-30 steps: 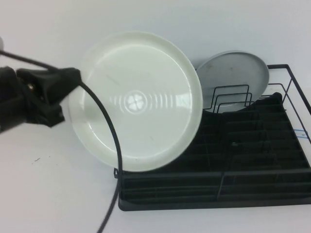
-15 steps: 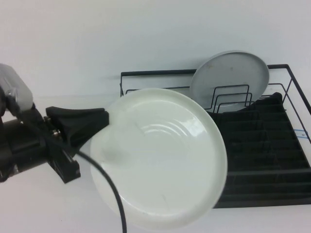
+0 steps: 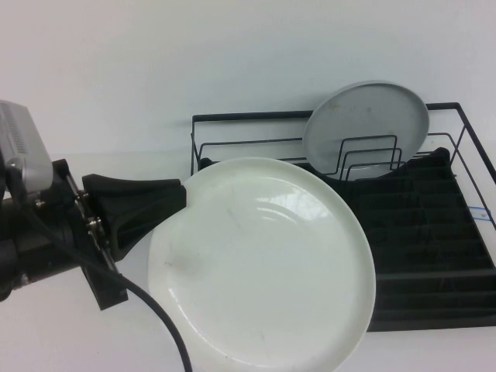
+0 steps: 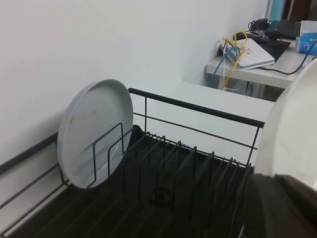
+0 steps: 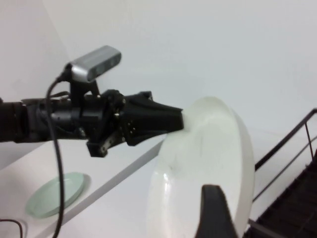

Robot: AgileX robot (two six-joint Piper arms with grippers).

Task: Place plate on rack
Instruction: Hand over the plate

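A black wire rack [image 3: 434,256] fills the table's 3 o'clock side. A glossy white plate [image 3: 260,263] is held in the air over the rack's 9 o'clock end, its face turned sideways, nearly upright. The left gripper [image 3: 167,203], at the plate's 9 o'clock edge, is clamped on its rim. A grey plate [image 3: 366,128] stands upright in the rack's dividers at 12 o'clock. Only one finger [image 5: 214,210] of the right gripper shows, against the plate's edge; whether it grips cannot be told.

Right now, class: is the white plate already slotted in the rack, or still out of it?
Out. The left gripper holds the plate by its rim above the rack; the right gripper is beside the plate.
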